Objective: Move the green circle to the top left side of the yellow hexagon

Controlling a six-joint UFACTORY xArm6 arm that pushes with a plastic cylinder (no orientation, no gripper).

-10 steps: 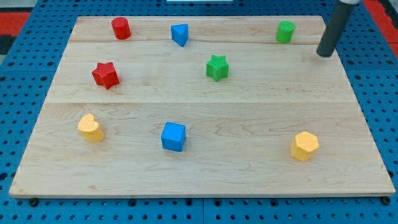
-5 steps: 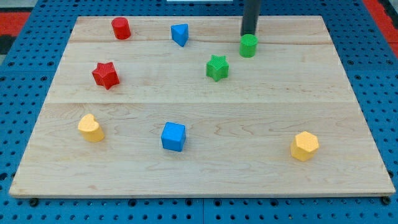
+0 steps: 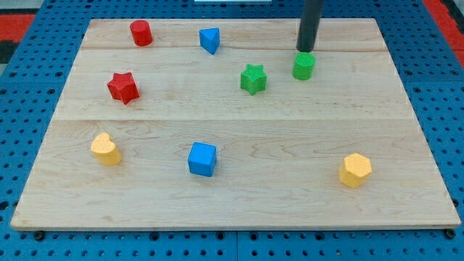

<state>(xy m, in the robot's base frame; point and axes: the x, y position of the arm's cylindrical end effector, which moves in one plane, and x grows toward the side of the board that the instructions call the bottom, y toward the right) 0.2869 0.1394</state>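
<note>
Green circle (image 3: 304,66), yellow hexagon (image 3: 355,170), pale wooden board (image 3: 232,123).

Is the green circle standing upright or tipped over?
Upright: the green circle shows its round top face up and its base flat on the board. My tip sits just above it in view.

Green circle (image 3: 304,66) stands upright (top right), well apart from the yellow hexagon (image 3: 355,170) below.

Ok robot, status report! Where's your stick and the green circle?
My tip right behind green circle, view's top side. Yellow hexagon far off, bottom right. Green star beside it, not blocking.
</note>
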